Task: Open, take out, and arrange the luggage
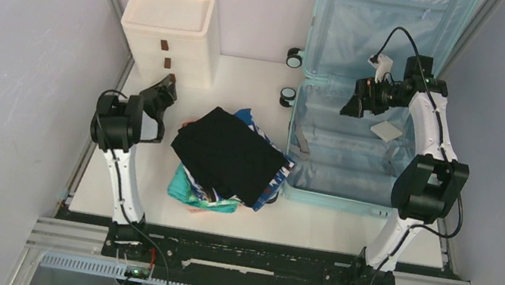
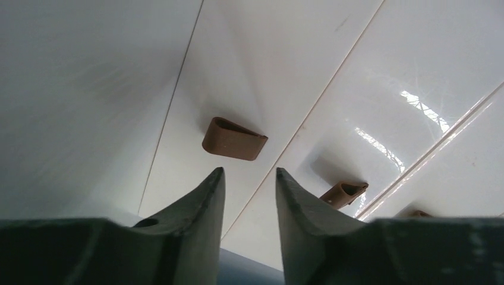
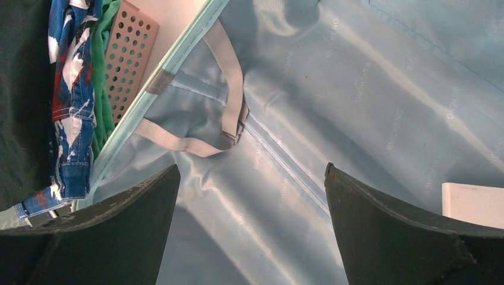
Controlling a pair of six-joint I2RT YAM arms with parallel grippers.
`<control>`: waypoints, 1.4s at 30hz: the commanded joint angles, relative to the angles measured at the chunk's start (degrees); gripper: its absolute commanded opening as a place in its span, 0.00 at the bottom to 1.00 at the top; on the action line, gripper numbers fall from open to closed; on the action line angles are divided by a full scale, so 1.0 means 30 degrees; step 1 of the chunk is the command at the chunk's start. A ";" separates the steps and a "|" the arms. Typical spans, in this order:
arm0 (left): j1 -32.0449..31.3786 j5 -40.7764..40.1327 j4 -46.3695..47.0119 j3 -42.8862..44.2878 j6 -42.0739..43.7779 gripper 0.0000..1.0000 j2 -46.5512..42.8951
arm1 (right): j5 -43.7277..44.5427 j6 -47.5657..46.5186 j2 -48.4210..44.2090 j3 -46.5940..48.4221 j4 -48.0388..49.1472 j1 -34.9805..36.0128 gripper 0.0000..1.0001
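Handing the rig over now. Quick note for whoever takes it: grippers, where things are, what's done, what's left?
Left gripper: open by a narrow gap, empty, pointed at a brown handle on the white drawer box.
Right gripper: wide open, empty, over the inside of the luggage.
Luggage: open on the right, one half standing up at the back.
Done: luggage is open. A clothes pile sits outside to its left, on the pink basket.
Left: a flat white item lies inside the luggage near the right gripper, probably the next pick. Then arrange.
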 commanded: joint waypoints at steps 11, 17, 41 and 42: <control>0.0194 -0.0021 -0.3072 0.0108 -0.2174 0.55 0.0128 | -0.0575 -0.0048 -0.0442 0.0317 0.0240 -0.0138 1.00; 0.0194 0.0643 -0.4711 0.1210 -0.3601 0.53 0.0551 | -0.0487 -0.0048 -0.0442 0.0318 0.0242 -0.0167 1.00; 0.0117 -0.0010 -0.9240 0.2793 -0.5384 0.41 -0.0088 | -0.0545 -0.0057 -0.0393 0.0371 0.0270 -0.0239 1.00; 0.0114 -0.0014 -0.9236 0.2771 -0.5363 0.40 -0.0087 | -0.0586 -0.0057 -0.0435 0.0360 0.0288 -0.0275 1.00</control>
